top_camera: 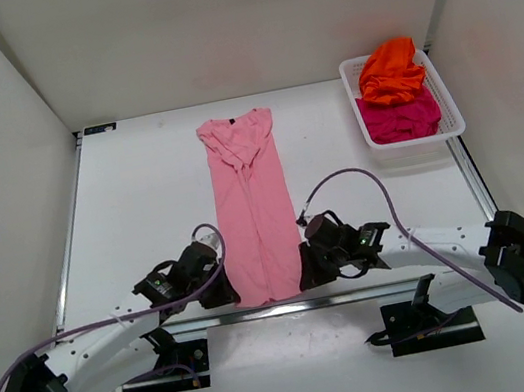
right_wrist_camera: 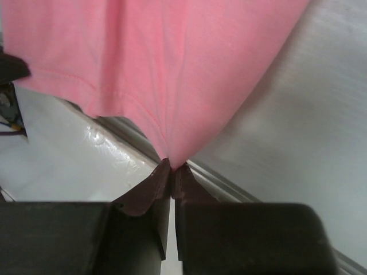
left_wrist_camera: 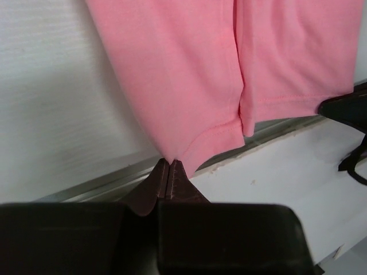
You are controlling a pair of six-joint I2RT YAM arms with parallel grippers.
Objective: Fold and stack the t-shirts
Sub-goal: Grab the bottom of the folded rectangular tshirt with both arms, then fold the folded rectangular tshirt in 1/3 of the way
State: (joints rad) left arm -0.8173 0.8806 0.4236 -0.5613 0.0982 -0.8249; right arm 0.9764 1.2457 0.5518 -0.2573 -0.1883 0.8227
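Observation:
The light pink t-shirt (top_camera: 252, 208) lies as a long narrow strip down the middle of the table, sleeves folded in, collar at the far end. My left gripper (top_camera: 223, 276) is shut on its near left hem corner (left_wrist_camera: 195, 146), the dark jaws (left_wrist_camera: 170, 166) pinching the fabric tip. Its near right corner (right_wrist_camera: 178, 137) is pinched in my right gripper (top_camera: 305, 268), with the jaws (right_wrist_camera: 172, 166) pressed together. The orange t-shirt (top_camera: 390, 70) and the magenta t-shirt (top_camera: 400, 117) lie crumpled in the basket.
The white mesh basket (top_camera: 450, 112) stands at the back right of the table. The table's metal front edge (left_wrist_camera: 103, 186) runs just under both grippers. White walls close in the left, back and right sides.

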